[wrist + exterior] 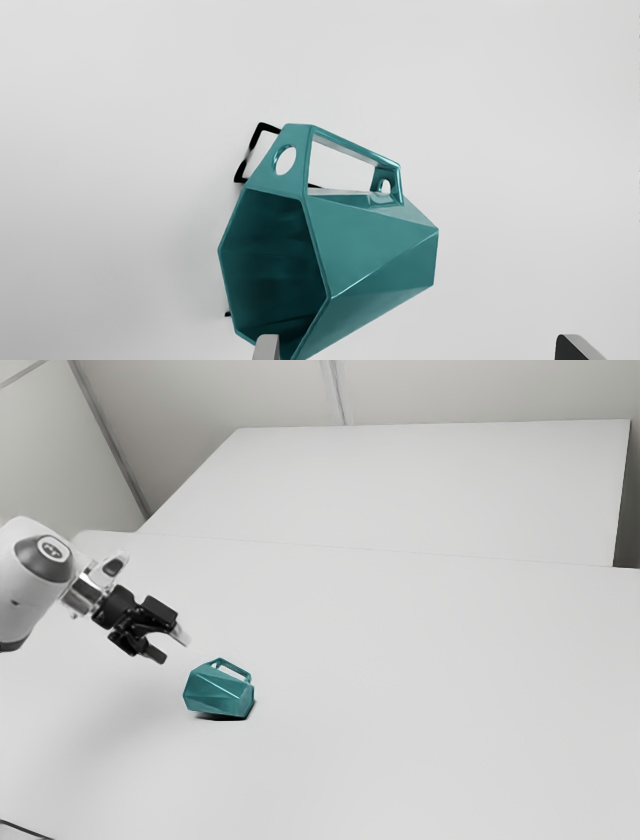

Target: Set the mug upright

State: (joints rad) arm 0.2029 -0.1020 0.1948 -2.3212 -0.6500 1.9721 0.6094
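Note:
In the exterior view the black gripper (168, 645) is held above the table, up and to the exterior view's left of the teal mug (219, 692). The mug lies on its side, its handle upward. From the hand, the faceted mug (370, 250) shows its dark open mouth and its angular handle, with one fingertip overlapping the mouth's rim in the picture. The gripper (417, 347) is open, its two fingertips wide apart and nothing held between them.
A white table (420, 700) carries the mug, and a dark shadow lies beside it. Behind stands another white raised surface (420, 480), with pale walls around. A dark cable (25, 829) crosses the exterior view's lower left corner.

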